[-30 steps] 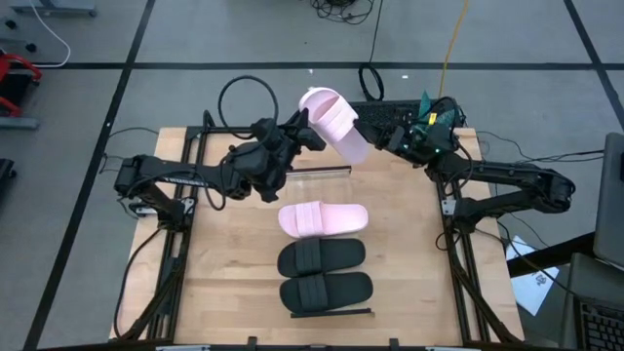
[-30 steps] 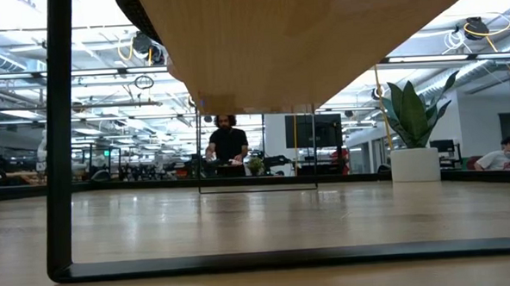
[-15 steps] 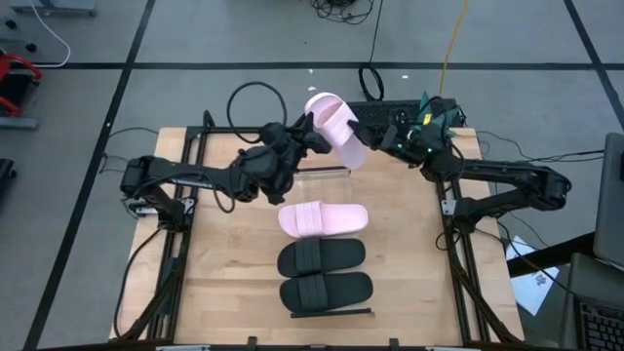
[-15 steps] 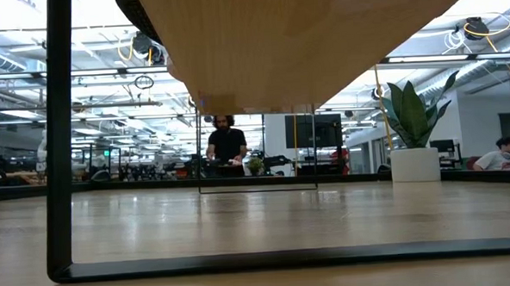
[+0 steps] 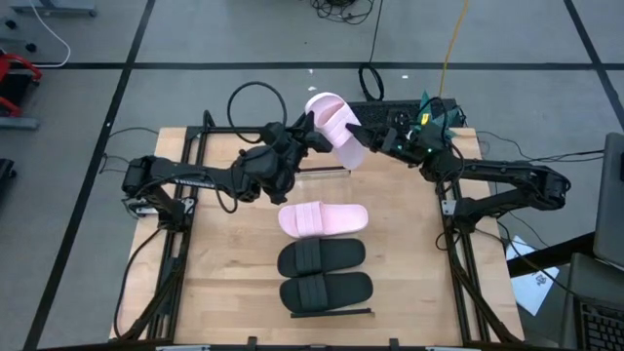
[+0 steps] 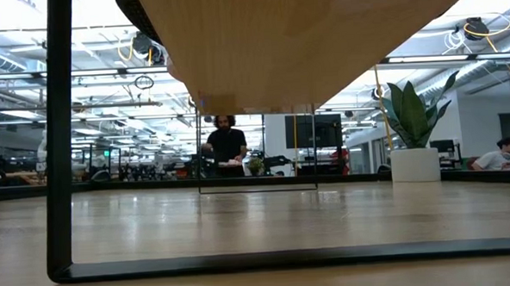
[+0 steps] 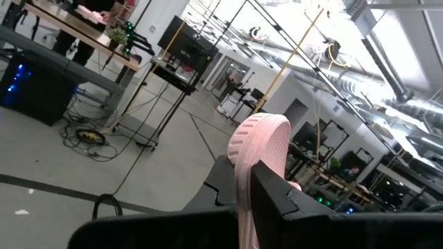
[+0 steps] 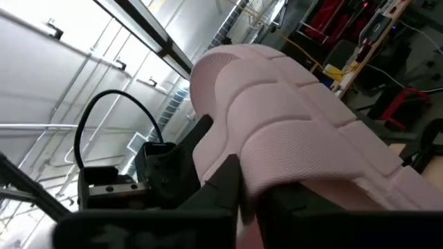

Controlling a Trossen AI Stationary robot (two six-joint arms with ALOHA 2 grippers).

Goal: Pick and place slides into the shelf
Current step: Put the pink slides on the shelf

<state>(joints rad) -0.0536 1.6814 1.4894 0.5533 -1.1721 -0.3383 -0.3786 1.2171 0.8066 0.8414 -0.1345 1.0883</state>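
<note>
The left tool (image 5: pixel 310 128) was raised above the far edge of the bench (image 5: pixel 214 263), its fingers pressed together on 1 side edge of a pale pink open-toe slide sandal (image 5: pixel 334 127). The right tool (image 5: pixel 363 139) met the same raised sandal from the opposite side; in the right wrist view its dark fingers (image 8: pixel 221 181) were pinching the sandal's strap edge. The sandal was held clear of the bench between the 2 tools, tilted, strap side turned toward the right arm.

3 further slides lay side by side on the light wood plank shelf with the thin dark frame (image 5: pixel 331 313), near the bench centre: a second pale pink sandal (image 5: pixel 323 218) farthest back, then 2 matte black sandals, 1 (image 5: pixel 321 256) just beside the pink one and the other (image 5: pixel 326 291) nearest the front edge.

In the low view a person in dark clothing (image 6: pixel 227 144) stood in the room beyond the bench.
</note>
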